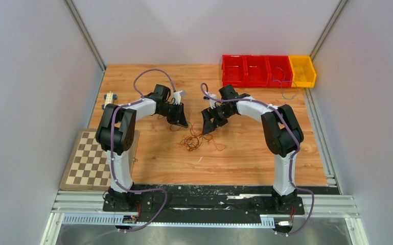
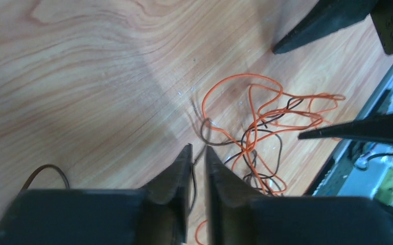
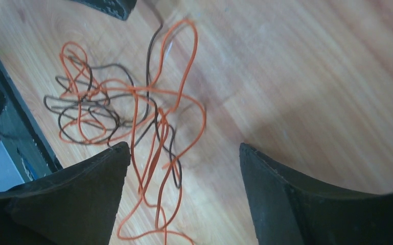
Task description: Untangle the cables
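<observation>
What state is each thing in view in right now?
cables: tangled, loose on the table
left gripper: jaws almost together, a dark wire between them, grip unclear
right gripper: open over the cables, holding nothing
chessboard: lying flat
bins: upright in a row

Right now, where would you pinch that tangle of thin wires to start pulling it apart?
Probably the orange loop sticking out of the cables. It lies alone on the bare table, so fingers coming straight down astride it would likely catch one strand, not the bundle. The open right gripper hangs over them.
</observation>
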Robot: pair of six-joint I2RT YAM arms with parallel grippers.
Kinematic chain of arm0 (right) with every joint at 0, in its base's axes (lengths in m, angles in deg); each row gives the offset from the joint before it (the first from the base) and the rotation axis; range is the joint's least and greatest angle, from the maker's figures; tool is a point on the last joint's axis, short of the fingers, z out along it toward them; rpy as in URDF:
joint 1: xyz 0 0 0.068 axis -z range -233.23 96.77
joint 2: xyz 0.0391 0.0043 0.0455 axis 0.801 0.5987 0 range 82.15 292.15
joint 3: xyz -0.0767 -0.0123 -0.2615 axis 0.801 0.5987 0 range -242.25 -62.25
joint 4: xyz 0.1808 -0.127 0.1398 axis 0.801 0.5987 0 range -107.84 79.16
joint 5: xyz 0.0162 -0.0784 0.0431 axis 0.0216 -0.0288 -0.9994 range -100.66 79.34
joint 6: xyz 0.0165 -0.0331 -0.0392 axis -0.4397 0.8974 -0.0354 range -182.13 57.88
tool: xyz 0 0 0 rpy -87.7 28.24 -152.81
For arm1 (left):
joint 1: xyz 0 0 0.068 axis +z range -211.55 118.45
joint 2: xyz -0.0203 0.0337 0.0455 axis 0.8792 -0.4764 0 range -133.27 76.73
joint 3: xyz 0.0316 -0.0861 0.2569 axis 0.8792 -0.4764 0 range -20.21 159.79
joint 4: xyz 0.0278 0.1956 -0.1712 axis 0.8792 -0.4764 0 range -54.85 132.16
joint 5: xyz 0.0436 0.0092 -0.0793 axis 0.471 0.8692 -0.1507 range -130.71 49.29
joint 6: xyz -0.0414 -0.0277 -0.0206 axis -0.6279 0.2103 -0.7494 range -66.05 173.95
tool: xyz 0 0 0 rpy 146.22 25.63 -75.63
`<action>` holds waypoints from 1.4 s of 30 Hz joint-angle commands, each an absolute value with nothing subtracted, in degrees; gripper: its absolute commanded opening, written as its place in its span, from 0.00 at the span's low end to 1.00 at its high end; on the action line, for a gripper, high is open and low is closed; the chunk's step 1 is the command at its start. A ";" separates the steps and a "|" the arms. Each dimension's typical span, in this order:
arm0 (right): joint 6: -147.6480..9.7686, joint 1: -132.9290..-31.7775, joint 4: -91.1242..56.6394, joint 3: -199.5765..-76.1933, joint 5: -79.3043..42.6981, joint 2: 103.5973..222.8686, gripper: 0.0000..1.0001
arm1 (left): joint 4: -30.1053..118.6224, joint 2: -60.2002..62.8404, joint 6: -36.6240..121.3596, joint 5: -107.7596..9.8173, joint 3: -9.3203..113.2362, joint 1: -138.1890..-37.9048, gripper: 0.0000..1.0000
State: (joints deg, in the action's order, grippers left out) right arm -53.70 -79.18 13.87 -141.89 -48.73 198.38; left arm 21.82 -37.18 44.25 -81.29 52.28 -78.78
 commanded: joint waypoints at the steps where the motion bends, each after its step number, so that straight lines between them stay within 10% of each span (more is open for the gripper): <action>1: -54.95 -81.08 11.65 -145.78 -47.59 202.49 0.76 | 20.37 -34.72 45.58 -82.25 52.77 -78.81 0.11; 12: -45.08 -79.05 16.53 -137.02 -40.77 199.68 0.03 | 16.16 -11.68 39.24 -86.93 58.67 -66.96 0.00; 42: -36.03 -76.49 19.11 -121.61 -29.58 190.69 0.00 | 38.50 -14.10 19.13 -84.06 107.93 -51.91 0.00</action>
